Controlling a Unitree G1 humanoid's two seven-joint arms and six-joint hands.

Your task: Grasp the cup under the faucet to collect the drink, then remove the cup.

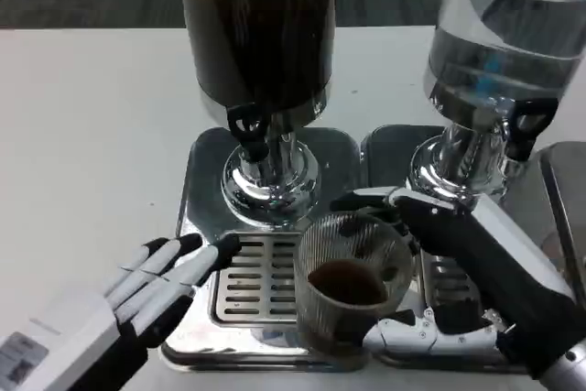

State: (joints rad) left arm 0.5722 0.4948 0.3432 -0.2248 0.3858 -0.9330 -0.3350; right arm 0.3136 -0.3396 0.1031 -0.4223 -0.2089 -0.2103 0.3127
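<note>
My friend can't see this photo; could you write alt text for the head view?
The right robot hand holds a ribbed clear cup with dark drink in its bottom, over the drip tray in front of a dark dispenser. The left robot hand hovers open at the tray's left edge; a clear dispenser stands to the right.

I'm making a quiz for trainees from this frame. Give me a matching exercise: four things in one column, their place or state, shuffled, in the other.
Things:
1. ribbed clear glass cup
2. left hand
3. dark drink dispenser
4. clear water dispenser

States:
A. stands at back right
B. held by the right hand, some dark drink inside
C. open, fingertips at the metal drip tray
D. black tap above the grate

Pairs: 1-B, 2-C, 3-D, 4-A
</note>
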